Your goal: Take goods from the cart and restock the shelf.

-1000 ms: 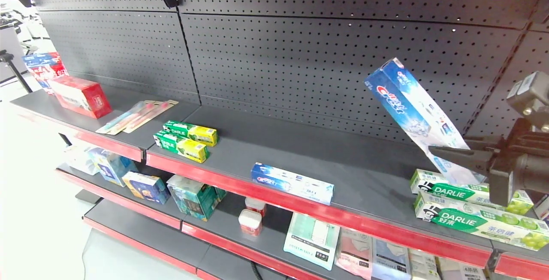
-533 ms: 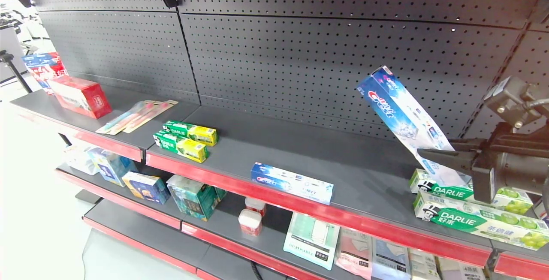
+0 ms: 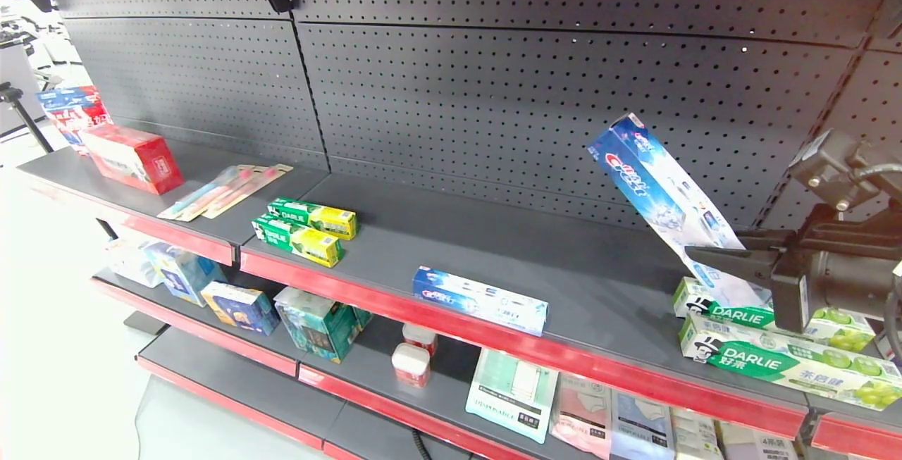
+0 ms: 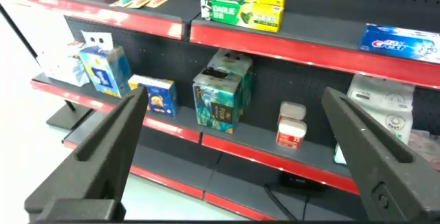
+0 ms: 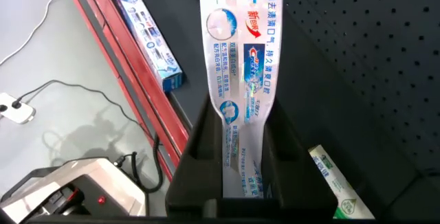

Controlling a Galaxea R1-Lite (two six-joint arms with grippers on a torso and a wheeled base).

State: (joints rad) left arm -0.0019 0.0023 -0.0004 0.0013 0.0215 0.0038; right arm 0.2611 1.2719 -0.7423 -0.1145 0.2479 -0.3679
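Head view: right gripper (image 3: 733,254) is holding a long blue-and-white cardboard toothpaste carton (image 3: 655,185) above the dark grey metal shelf (image 3: 564,263)

The jaws of the right gripper are clamping the lower end of this carton. In the right wrist view the carton (image 5: 237,66) is sitting between the two black fingers (image 5: 199,148) of the right gripper (image 5: 240,165). The carton is leaning, with its upper end pointing up toward the black perforated back panel (image 3: 493,94) and to the robot's left. Its lower end is hanging by two green-and-white cardboard cartons (image 3: 775,347), which are lying flat at the right end of the shelf; I cannot tell if it is touching them. A second blue-and-white carton (image 3: 479,299) is lying flat at the front edge of the shelf, well apart from the held one. The left gripper (image 4: 234,97) is facing the lower shelves, and its jaws are standing wide apart.
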